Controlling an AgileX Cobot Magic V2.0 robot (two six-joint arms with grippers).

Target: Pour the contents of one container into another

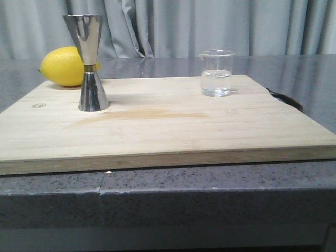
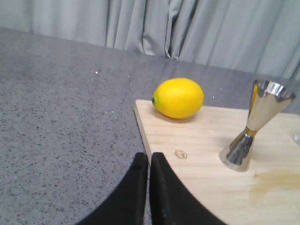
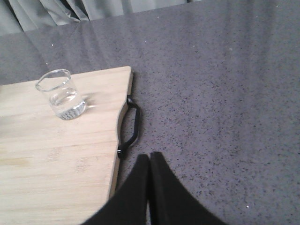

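Hovering low with fingers pressed together, left gripper (image 2: 149,161) over board corner, right gripper (image 3: 149,161) beside black handle (image 3: 129,127); beaker (image 1: 216,73) and jigger (image 1: 89,63) standing well apart on wooden board (image 1: 173,131).

Left gripper (image 2: 149,161) fingers pressed together; right gripper (image 3: 149,161) likewise, both empty

Pale wood, grey stone, one spot of yellow.
The board (image 1: 173,131) is light tan with fine grain and a darker amber streak; the surface (image 1: 157,197) is dark grey, speckled. The lemon (image 1: 63,66) is bright yellow, the jigger (image 1: 89,63) mirror silver, the beaker (image 1: 216,73) clear with faint white marks. The board's handle (image 3: 131,126) and both sets of fingers (image 2: 140,187) (image 3: 150,187) are black; the curtain (image 1: 184,26) is grey.
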